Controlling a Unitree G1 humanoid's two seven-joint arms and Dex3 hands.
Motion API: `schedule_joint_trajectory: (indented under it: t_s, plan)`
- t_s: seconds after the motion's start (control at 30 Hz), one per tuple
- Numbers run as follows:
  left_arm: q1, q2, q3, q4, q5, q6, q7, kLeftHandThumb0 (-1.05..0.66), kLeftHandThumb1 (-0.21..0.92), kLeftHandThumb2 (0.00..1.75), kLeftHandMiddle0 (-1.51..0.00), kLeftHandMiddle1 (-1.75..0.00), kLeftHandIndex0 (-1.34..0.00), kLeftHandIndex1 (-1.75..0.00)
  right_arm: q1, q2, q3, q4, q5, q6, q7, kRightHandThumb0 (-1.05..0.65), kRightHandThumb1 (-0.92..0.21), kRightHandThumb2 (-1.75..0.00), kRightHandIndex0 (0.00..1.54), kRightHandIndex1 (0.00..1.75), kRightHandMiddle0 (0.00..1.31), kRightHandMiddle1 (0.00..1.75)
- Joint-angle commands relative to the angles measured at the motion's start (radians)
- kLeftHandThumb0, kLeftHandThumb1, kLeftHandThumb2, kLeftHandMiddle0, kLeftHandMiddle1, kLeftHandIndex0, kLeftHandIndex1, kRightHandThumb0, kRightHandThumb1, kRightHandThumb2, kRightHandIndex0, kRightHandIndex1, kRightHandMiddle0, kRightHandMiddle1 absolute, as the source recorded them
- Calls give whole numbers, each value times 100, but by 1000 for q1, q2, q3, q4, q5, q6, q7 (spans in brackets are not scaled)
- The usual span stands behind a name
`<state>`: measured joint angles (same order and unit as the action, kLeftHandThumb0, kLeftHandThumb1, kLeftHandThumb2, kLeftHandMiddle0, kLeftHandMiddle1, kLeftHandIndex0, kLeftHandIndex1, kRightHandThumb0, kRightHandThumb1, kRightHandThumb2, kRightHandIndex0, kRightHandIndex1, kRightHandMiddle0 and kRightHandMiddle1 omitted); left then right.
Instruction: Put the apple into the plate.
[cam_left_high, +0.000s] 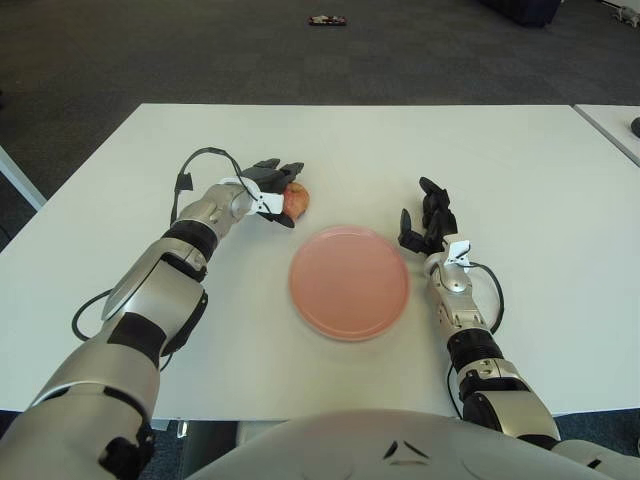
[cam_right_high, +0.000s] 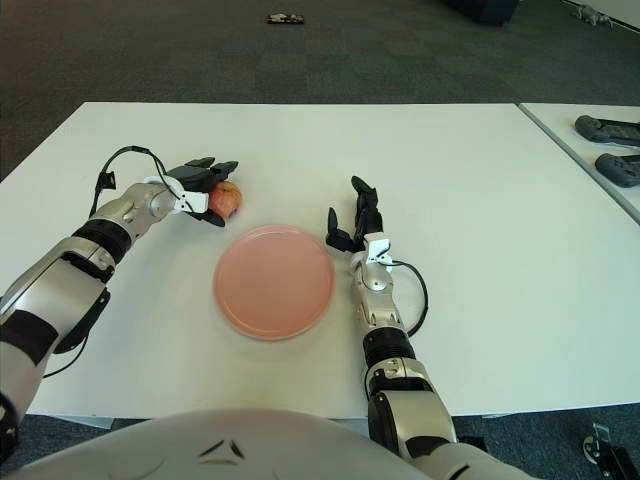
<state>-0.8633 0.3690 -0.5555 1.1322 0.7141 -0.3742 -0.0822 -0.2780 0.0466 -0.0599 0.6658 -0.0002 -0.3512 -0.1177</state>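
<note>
I can read no brand, label or writing on anything in either eye view. My left hand (cam_left_high: 268, 190) sits left of centre in the frame, its dark fingers (cam_left_high: 280, 168) open beside the apple (cam_left_high: 295, 199), not gripping it. The apple is red with a yellowish patch; it is roundish, so I can make out no clear long axis, and I cannot tell which way its stem points. It shows against the white table (cam_left_high: 520, 160), just above and to the left of the plate (cam_left_high: 349, 282), apart from the rim; I cannot tell whether it touches the tabletop.

The pink plate lies flat near the middle of the frame, with nothing on it. My right hand (cam_left_high: 427, 222) shows just right of the plate's upper right edge, fingers spread and pointing up the frame, holding nothing. A black cable loops off my left wrist (cam_left_high: 205, 152).

Top centre, on the dark carpet (cam_left_high: 150, 50) beyond the table, lies a small dark object (cam_left_high: 327, 19) too small to identify.
</note>
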Motion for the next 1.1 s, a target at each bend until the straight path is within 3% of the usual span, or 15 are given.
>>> schedule_joint_trajectory:
  t_s: [0.0,0.6,0.9,1.0,1.07]
  plan:
    - [-11,-16,-13,20,8,-11,7,-105,91,6,0,0,0,0,39,5,-4,29,0,38,-6,-19,-42,-116,24,1,0,63]
    - [0,-24,1,26,-12,-31,31,-105,92,7,0,0,0,0,43,3,-10,38,3,27,-1,-24,-43,-110,27,2,0,60]
    - [-11,-22,0,33,-35,-22,-49,-105,92,11,-3,-1,-1,0,40,4,-15,45,9,19,3,-23,-41,-112,27,1,0,64]
    - [-12,-18,-11,28,-23,-15,-42,-102,92,11,-17,-8,0,-30,39,5,-16,46,10,20,3,-21,-40,-113,28,1,0,66]
    - [-11,-18,-15,26,-16,-8,-25,-98,92,9,-23,-37,0,-68,39,5,-17,46,11,19,3,-20,-40,-114,28,2,0,67]
